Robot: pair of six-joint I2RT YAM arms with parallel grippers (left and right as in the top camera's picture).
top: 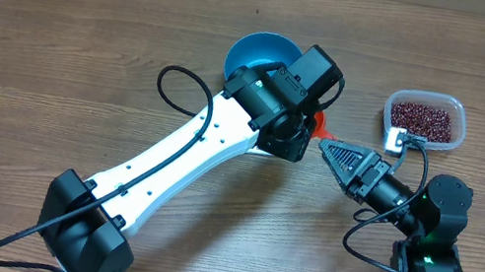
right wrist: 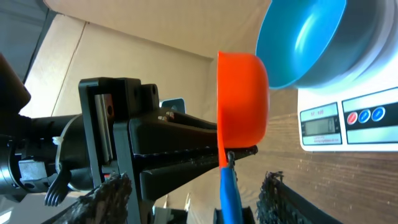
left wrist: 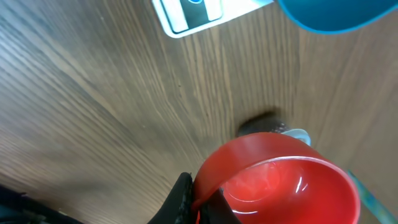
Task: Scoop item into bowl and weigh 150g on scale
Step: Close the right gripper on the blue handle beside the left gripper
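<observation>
Small dark red-brown beans [top: 423,118], heaped loose and maroon in a clear rounded-rectangular plastic tub [top: 462,123] at the far right of the overhead view, well apart from the bowl.

Underneath everything, a brown wood-grain worktop [top: 60,34]. Reaching across from the lower left, the long white left arm [top: 180,150], black wrist covering part of a round, deep, bright blue plastic bowl [top: 255,53]. Coming up from the lower right, the shorter right arm [top: 440,206].

Small flat white kitchen scale [right wrist: 348,118] mostly hidden from above. Seen mainly from the wrists and cut off at the frame edge in both, with the bowl resting on top and a display and round red and blue buttons along one edge.

Round orange-red plastic scoop [right wrist: 242,93] with a blue handle [right wrist: 229,193]. From above, just a red sliver past the left wrist, near the bowl. From the left wrist, glossy red inside.

Left gripper [right wrist: 239,150] clamped tight on the scoop where cup meets handle. Right gripper [top: 328,148] pointing at the scoop, parted, holding nothing, with textured fingers [right wrist: 106,196] either side of the handle and clear of it.

Beyond the scoop in the left wrist view, a dark blur, too soft to name.
</observation>
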